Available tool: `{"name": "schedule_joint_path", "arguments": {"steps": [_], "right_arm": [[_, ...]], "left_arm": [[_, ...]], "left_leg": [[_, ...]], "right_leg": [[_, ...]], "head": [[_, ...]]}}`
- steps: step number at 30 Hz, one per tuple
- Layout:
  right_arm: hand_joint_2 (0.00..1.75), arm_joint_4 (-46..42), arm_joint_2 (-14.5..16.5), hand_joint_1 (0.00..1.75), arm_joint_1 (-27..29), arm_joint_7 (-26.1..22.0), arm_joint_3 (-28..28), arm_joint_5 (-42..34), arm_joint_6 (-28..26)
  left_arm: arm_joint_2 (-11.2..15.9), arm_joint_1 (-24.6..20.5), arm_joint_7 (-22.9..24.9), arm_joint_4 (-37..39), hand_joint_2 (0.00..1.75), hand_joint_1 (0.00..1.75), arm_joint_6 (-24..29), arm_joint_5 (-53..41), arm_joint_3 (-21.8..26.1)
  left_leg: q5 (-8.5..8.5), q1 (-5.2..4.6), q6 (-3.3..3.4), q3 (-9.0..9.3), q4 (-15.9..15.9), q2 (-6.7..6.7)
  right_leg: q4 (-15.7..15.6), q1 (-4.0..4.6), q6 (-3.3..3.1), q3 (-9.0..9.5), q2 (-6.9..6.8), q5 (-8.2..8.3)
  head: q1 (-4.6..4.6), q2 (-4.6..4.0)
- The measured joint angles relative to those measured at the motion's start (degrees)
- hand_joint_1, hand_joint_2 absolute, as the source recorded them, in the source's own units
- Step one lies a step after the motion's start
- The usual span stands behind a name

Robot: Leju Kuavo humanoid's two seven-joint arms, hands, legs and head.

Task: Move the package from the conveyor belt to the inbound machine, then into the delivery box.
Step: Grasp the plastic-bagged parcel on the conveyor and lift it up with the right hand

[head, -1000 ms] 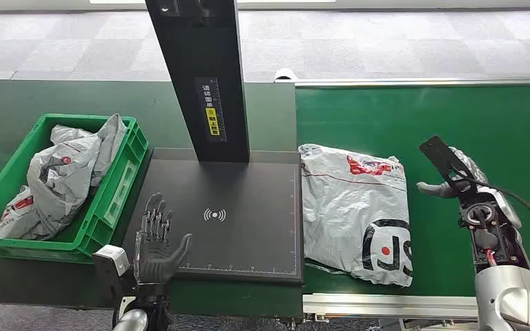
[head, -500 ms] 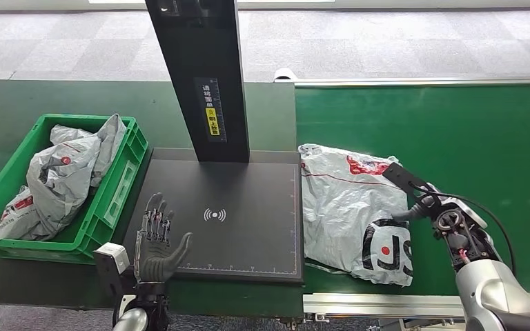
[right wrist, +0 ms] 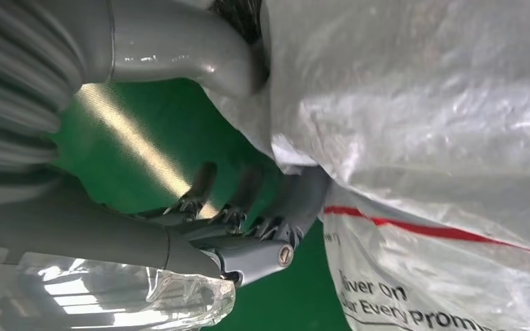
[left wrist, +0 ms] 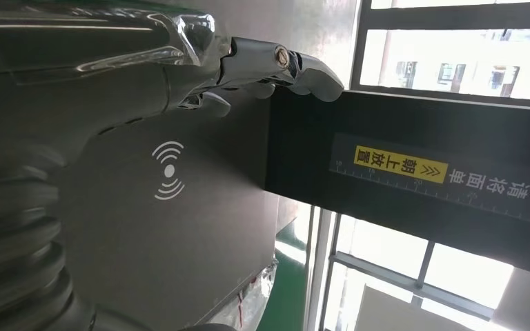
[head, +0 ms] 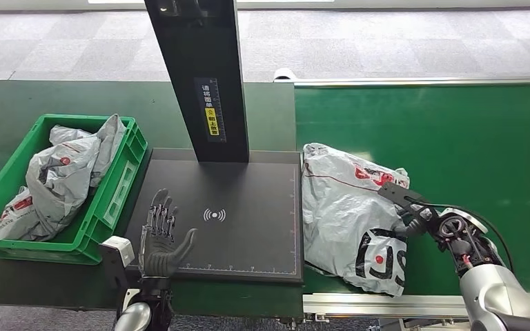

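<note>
The grey plastic package (head: pixel 341 207) with red and black print lies on the green conveyor belt (head: pixel 469 138), beside the black plate of the inbound machine (head: pixel 248 234). My right hand (head: pixel 417 217) is at the package's right edge. In the right wrist view the thumb (right wrist: pixel 179 55) presses on top of the package (right wrist: pixel 421 103) while the fingers (right wrist: pixel 276 221) reach under its edge, so the hand grips it. My left hand (head: pixel 160 238) hovers open over the plate's front left corner with its fingers spread. The green delivery box (head: pixel 121 186) stands left of the plate.
The machine's black column (head: pixel 200 76) rises from the back of the plate and bears a yellow label (left wrist: pixel 400 162). Grey packages (head: pixel 62 172) fill the delivery box. The belt's metal rail (head: pixel 359 303) runs along the front edge. Grey carpet lies beyond the table.
My right hand moved left and down from the bare belt onto the package's right edge and closed on it. The package's right side has crumpled inward. The left hand stayed almost still.
</note>
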Motion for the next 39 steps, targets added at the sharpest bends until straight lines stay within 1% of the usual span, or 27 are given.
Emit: {"name": "schedule_joint_path", "arguments": {"steps": [13,16,21,33,39], "right_arm": [[1.75,0.70,-0.46,1.75,1.53,-0.67,0.10,-0.23,0.09],[1.75,0.67,-0.46,1.75,1.70,-2.65,0.11,-1.01,-1.93],[1.75,-0.03,-0.06,1.75,1.64,-8.59,-1.03,-5.34,-6.32],[1.75,-0.74,0.57,1.75,1.52,-9.65,-2.26,-6.25,-7.24],[1.75,-1.69,0.78,1.75,1.49,-11.72,-3.03,-7.45,-11.39]], "left_arm": [[0.07,-0.05,-0.03,0.62,1.75,0.00,0.06,0.01,-0.43],[0.10,0.03,-0.50,0.78,1.75,0.00,0.71,0.34,-0.43],[0.37,1.34,-1.60,0.47,1.75,0.00,2.30,1.21,-0.40],[0.74,2.45,-1.77,-0.50,1.75,0.00,2.52,1.43,-0.39],[0.83,2.94,-1.80,-0.86,1.75,0.00,3.34,1.81,-0.39]], "left_leg": [[0.00,0.00,0.00,-0.01,0.00,0.09],[0.00,0.00,0.00,-0.04,-0.01,0.08],[0.00,0.00,0.00,-0.04,-0.01,0.07],[0.00,0.00,0.00,-0.05,-0.01,0.06],[0.00,0.00,0.00,-0.05,-0.01,0.06]], "right_leg": [[0.00,0.00,0.00,-0.01,0.02,0.00],[0.00,0.00,0.00,-0.01,0.02,0.00],[0.00,0.00,0.00,-0.01,0.02,0.00],[0.00,0.00,0.00,0.00,0.00,0.00],[0.00,0.00,0.00,-0.01,0.00,0.00]], "head": [[0.00,0.00],[0.00,0.00],[-0.01,0.00],[0.01,0.00],[0.01,0.00]]}}
